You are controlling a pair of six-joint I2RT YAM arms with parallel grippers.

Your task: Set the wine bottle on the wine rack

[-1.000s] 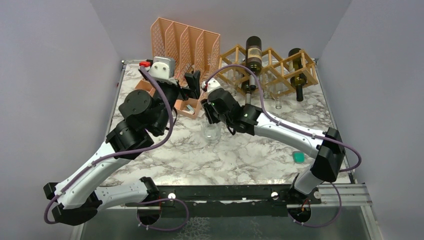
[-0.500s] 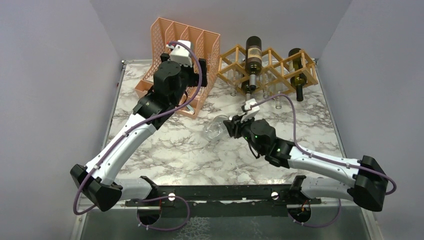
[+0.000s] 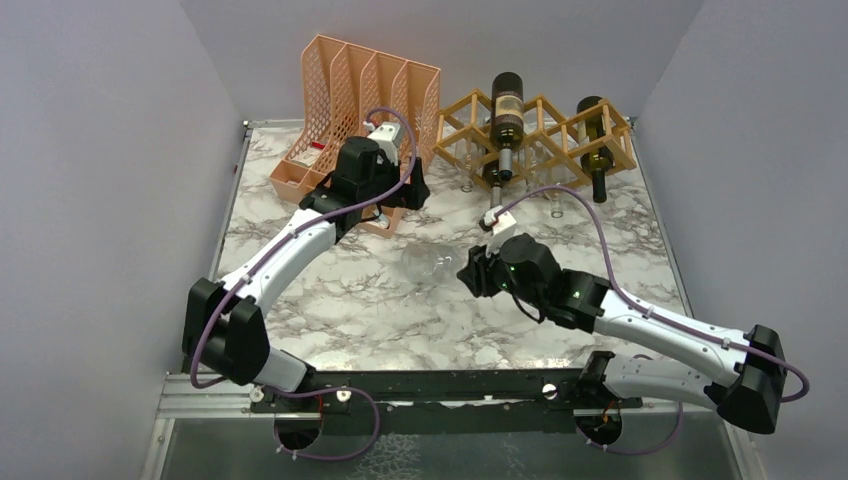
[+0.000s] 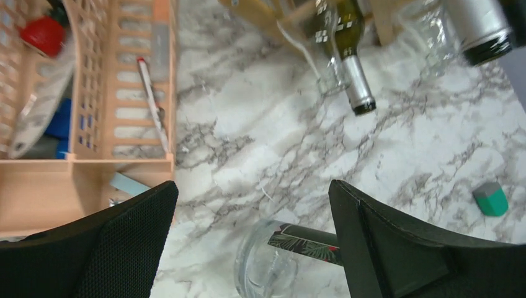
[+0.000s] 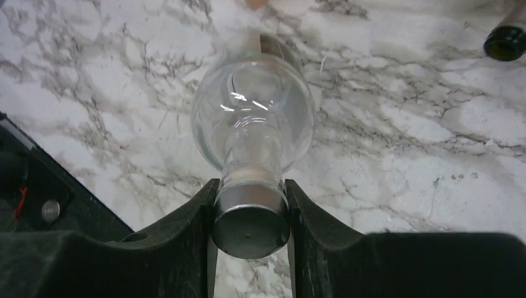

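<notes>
Both arms have swung since a moment ago: the right arm pulled back from the wine rack (image 3: pixel 540 130), and the left arm came down. Now the right end effector (image 5: pixel 251 189) is clenched on the neck of the clear wine bottle (image 5: pixel 254 118). The bottle is tipped over, low by the table (image 3: pixel 330 300), well apart from the rack on its near side. The left end effector (image 4: pixel 251 186) hangs wide open, holding nothing. Dark bottles (image 3: pixel 507 110) already sit in the rack. Grabbing looks done. Carrying the bottle over and sliding it into a free hole is left.
</notes>
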